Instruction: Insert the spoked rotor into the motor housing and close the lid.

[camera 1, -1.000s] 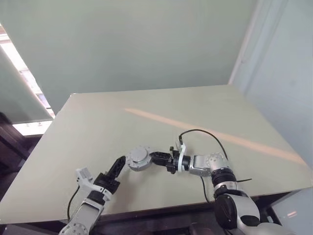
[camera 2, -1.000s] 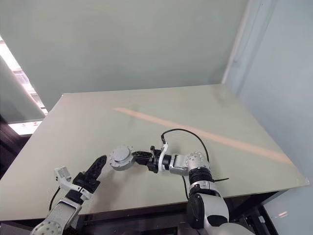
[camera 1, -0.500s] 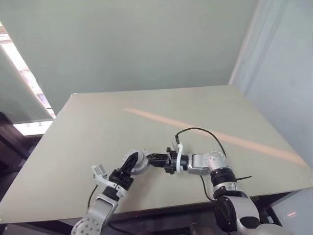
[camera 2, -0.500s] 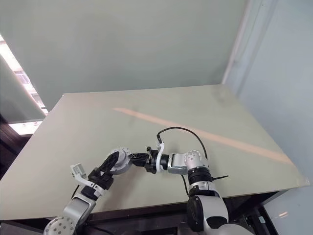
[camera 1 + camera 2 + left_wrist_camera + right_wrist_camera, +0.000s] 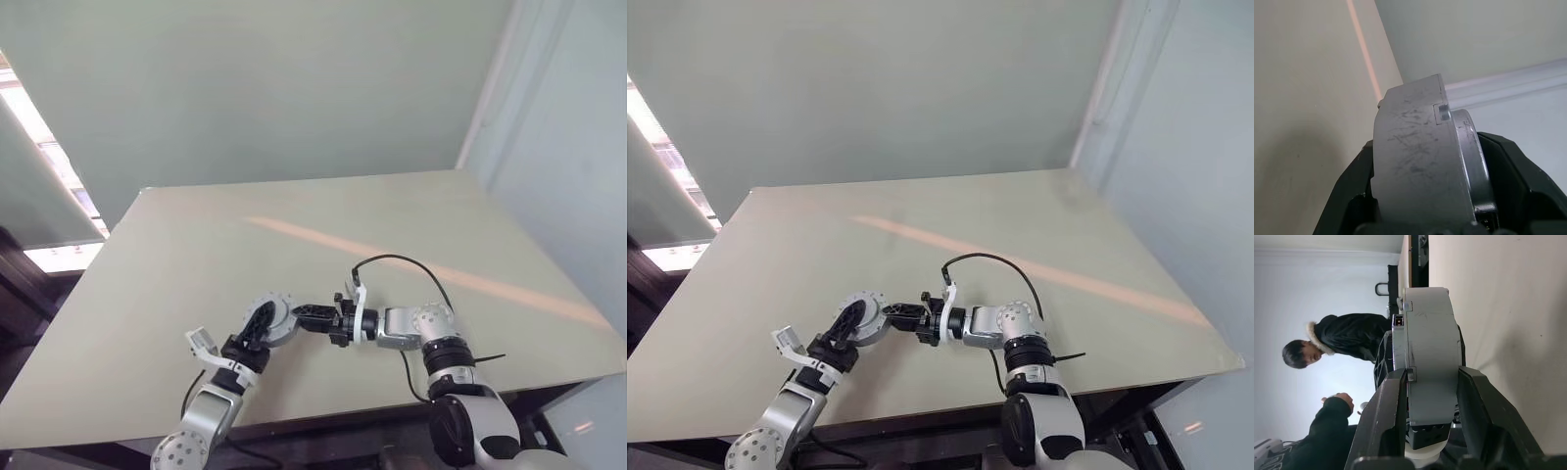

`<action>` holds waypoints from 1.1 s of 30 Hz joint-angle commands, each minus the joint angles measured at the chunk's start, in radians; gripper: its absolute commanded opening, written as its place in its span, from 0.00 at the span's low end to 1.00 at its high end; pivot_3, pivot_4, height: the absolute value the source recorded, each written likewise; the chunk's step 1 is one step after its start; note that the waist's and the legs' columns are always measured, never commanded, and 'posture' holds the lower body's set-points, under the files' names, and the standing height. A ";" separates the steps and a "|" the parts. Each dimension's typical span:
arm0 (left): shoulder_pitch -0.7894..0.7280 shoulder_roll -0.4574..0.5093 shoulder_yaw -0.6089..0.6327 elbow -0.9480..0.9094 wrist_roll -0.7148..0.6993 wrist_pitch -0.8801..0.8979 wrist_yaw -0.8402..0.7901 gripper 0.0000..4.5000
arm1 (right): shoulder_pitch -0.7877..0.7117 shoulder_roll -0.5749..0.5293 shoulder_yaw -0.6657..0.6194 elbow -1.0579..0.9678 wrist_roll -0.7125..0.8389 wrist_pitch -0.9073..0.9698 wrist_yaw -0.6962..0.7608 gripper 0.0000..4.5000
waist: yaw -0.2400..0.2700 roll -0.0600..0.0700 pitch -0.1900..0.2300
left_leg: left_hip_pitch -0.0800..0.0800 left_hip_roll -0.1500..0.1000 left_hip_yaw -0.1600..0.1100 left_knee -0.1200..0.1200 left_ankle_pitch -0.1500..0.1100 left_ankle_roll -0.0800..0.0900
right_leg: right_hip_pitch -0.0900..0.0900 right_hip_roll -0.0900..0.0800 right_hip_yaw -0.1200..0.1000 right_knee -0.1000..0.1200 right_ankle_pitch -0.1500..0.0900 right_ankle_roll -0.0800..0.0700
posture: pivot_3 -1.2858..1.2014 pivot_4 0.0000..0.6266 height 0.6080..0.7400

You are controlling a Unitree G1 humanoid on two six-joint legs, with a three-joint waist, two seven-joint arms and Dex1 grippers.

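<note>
Since a second ago, the left gripper point(image 5: 263, 319) has been travelling from the lower left of the head view up and rightward, and its two black fingers point(image 5: 1508, 171) are now sitting on either side of the round, scratched, matte grey metal motor housing with its lid point(image 5: 275, 315) closed on it. In the left wrist view those fingers are flanking the thick grey disc closely, seemingly clamping it, though contact cannot be told for sure. The right gripper point(image 5: 306, 315), reaching in from the right of the head view, is pinching the same grey assembly, its black plastic fingers point(image 5: 1388, 416) pressing on the flat faces, with a notched seam running around the rim between them. Together the grippers are holding the part just above the smooth pale beige tabletop point(image 5: 392, 225), low in the middle of the frame. A person in a dark fur-collared jacket point(image 5: 1349, 338) is standing beyond the table in the right wrist view. A black cable point(image 5: 411, 266) is looping over the right wrist.
</note>
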 commanded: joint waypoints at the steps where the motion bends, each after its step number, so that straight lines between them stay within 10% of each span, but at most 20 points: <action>1: 0.000 0.006 -0.009 -0.011 0.006 -0.005 0.000 0.54 | -0.008 0.125 -0.002 -0.039 0.045 -0.006 -0.001 0.27 | 0.000 0.000 0.000 | 0.000 0.000 0.000 0.000 0.000 0.000 | 0.000 0.000 0.000 0.000 0.000 0.000 | 0.52 0.00 1.00; 13: -0.006 -0.020 -0.006 0.007 0.023 -0.056 -0.005 0.53 | 0.019 0.125 0.057 -0.066 0.010 -0.136 -0.008 0.27 | 0.000 0.000 0.000 | 0.000 0.000 0.000 0.000 0.000 0.000 | 0.000 0.000 0.001 0.000 0.000 0.000 | 0.52 0.00 1.00; 21: -0.017 -0.027 -0.002 0.017 0.036 -0.081 -0.016 0.46 | 0.041 0.113 0.104 -0.091 0.006 -0.207 -0.001 0.98 | 0.000 0.000 0.000 | 0.000 0.000 0.001 0.001 0.000 0.000 | 0.000 0.001 0.002 0.000 0.000 0.000 | 0.52 0.00 1.00; 33: -0.095 -0.039 0.055 0.024 0.152 -0.292 -0.031 0.46 | 0.146 0.045 0.332 -0.179 -0.235 -0.652 0.131 1.00 | 0.000 -0.001 0.000 | 0.001 0.000 0.001 0.001 0.000 0.000 | 0.001 0.001 0.002 0.000 0.000 0.000 | 0.52 0.00 1.00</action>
